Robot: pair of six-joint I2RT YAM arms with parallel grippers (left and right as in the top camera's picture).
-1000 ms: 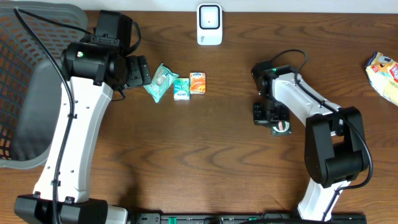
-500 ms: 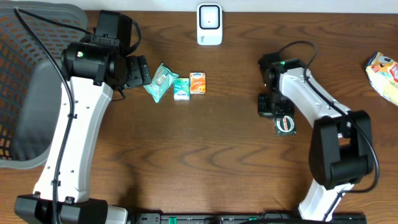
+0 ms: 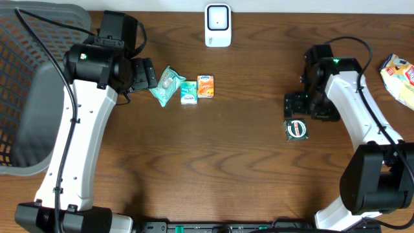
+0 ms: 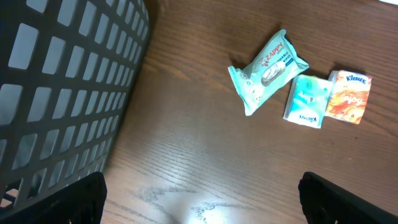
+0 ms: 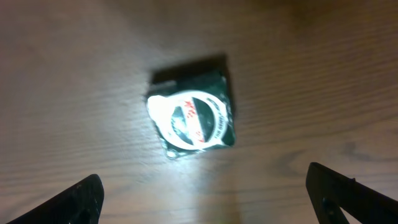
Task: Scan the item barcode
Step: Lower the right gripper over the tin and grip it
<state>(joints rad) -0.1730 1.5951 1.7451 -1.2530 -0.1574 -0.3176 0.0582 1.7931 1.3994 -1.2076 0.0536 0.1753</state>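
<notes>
While the green packet lies on the desk, the right end effector hangs over it, wide and empty; left end effector also wide, empty.

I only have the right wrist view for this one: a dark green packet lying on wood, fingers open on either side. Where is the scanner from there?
Observer: The white scanner stands at the far edge of the table, well off toward the left arm's side of the packet.
Operator: Anything else lying near that packet?
Observer: No, the nearest items are three small packs, over by the left gripper.
Operator: Is that one holding anything?
Observer: No, it is open over bare wood, like the right gripper.
</notes>
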